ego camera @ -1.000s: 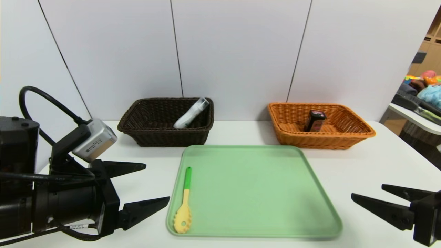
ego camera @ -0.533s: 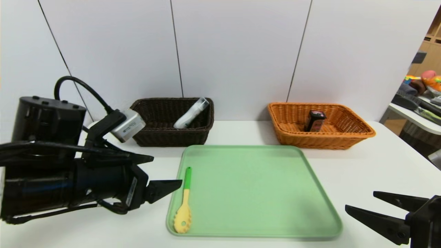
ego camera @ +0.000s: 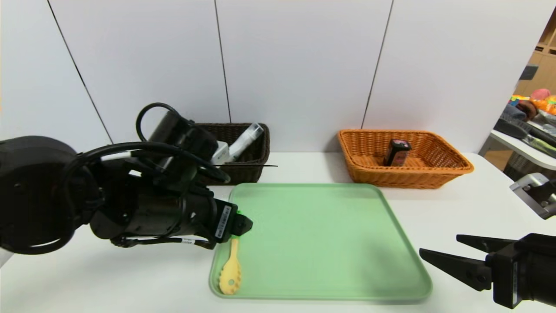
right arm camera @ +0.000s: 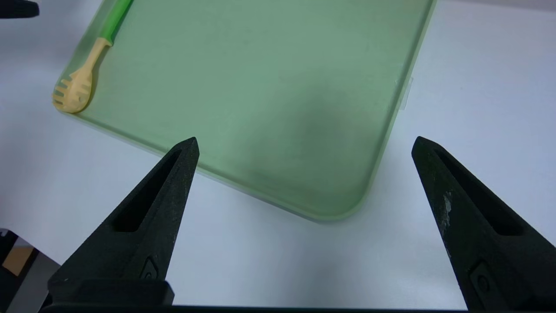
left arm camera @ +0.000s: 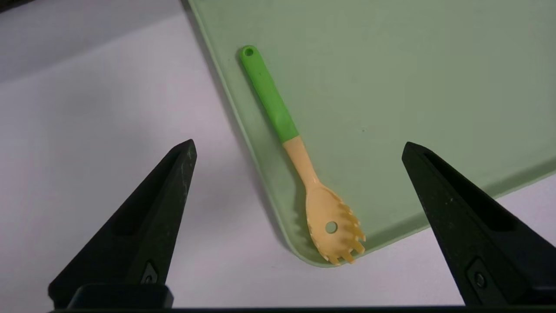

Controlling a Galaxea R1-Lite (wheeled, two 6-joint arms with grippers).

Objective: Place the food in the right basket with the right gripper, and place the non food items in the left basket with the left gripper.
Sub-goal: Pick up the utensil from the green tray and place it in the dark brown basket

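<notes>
The yellow slotted spoon [ego camera: 230, 271] with its green handle lies along the left edge of the green tray [ego camera: 321, 243]. My left gripper [ego camera: 241, 224] hangs over the handle and hides it in the head view. In the left wrist view that gripper [left arm camera: 298, 143] stands open above the spoon [left arm camera: 299, 156], one finger on each side, not touching it. The translucent bottle [ego camera: 244, 138] leans inside the dark brown left basket [ego camera: 256, 174]. The black carton [ego camera: 396, 152] stands in the orange right basket [ego camera: 434, 174]. My right gripper [ego camera: 439, 244] is open and empty by the tray's near right corner [right arm camera: 347, 204].
The white table [ego camera: 456, 204] carries both baskets at the back against a white panelled wall. A second table with clutter [ego camera: 530, 130] stands off to the right. The rest of the tray holds nothing.
My left arm has swung right and forward from the table's left side to above the spoon, pointing down at it. The right gripper has drifted slightly left.
</notes>
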